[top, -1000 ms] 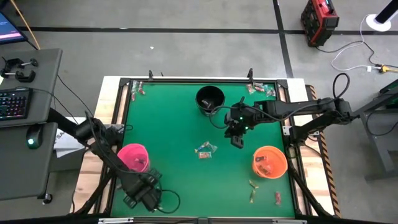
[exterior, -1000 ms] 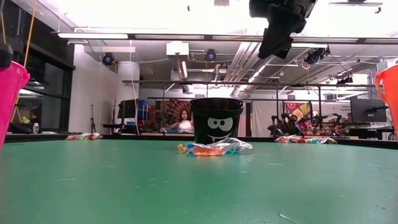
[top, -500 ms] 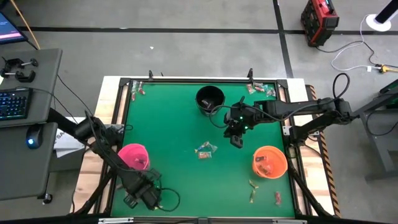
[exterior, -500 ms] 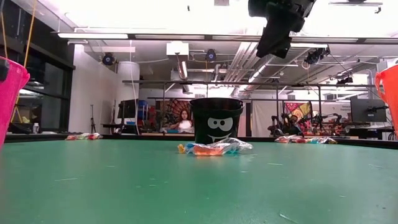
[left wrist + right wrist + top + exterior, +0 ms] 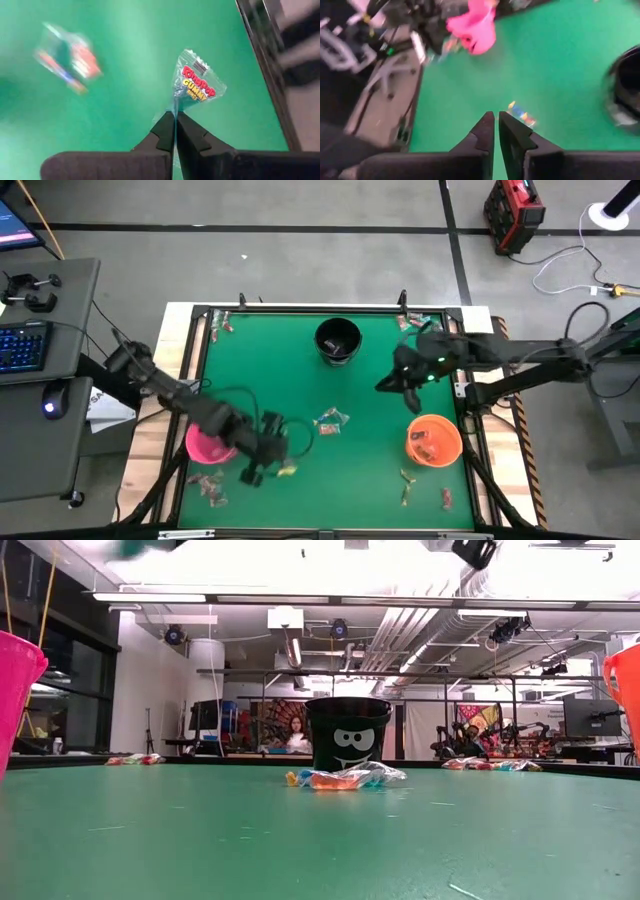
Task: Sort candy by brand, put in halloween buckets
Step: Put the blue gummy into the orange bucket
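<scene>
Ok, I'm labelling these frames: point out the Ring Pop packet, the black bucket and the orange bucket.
Ring Pop packet (image 5: 196, 85): left wrist view, on its printed label, pinched by the left hand.
black bucket (image 5: 347, 746): low view, on its face-painted front wall.
orange bucket (image 5: 448, 428): high view, on its rim.

Overhead camera looks straight down on the tabletop (image 5: 330, 480); a table-height camera faces the black bucket (image 5: 348, 732), also seen from above.
</scene>
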Controlling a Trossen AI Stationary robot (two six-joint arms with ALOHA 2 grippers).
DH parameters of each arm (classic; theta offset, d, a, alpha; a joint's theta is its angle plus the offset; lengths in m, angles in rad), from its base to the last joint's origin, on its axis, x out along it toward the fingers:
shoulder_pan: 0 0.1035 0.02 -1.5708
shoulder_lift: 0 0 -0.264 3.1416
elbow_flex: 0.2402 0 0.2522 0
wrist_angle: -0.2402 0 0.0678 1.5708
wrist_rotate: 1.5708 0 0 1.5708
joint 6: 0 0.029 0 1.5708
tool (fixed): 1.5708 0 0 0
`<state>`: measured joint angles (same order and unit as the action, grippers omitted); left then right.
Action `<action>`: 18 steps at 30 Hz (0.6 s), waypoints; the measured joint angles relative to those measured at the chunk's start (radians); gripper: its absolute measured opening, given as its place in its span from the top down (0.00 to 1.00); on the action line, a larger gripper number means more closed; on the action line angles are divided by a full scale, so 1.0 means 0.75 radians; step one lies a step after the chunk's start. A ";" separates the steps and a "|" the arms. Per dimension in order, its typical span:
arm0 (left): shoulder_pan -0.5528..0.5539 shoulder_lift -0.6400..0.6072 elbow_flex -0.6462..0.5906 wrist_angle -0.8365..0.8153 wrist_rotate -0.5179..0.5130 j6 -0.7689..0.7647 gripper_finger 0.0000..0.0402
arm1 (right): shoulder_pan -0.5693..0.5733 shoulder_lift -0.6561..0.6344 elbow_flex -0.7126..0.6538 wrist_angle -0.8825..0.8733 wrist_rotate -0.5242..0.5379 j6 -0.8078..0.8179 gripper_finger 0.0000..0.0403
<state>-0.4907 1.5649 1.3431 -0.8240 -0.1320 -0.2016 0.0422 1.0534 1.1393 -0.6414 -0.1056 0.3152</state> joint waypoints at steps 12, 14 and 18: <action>0.429 0.301 0.141 0.717 0.081 0.180 1.00 | -0.004 -0.180 0.001 0.052 0.533 -0.092 0.95; 0.440 0.395 0.193 0.804 0.115 0.201 1.00 | -0.004 -0.178 0.001 0.053 0.601 -0.066 0.93; 0.454 0.586 0.329 1.007 0.200 0.308 1.00 | -0.004 -0.162 0.001 0.053 0.787 -0.003 0.83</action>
<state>-0.1503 2.0046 1.5900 -0.0687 0.0178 0.0291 0.0391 0.9317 1.1397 -0.6013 0.4844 0.3126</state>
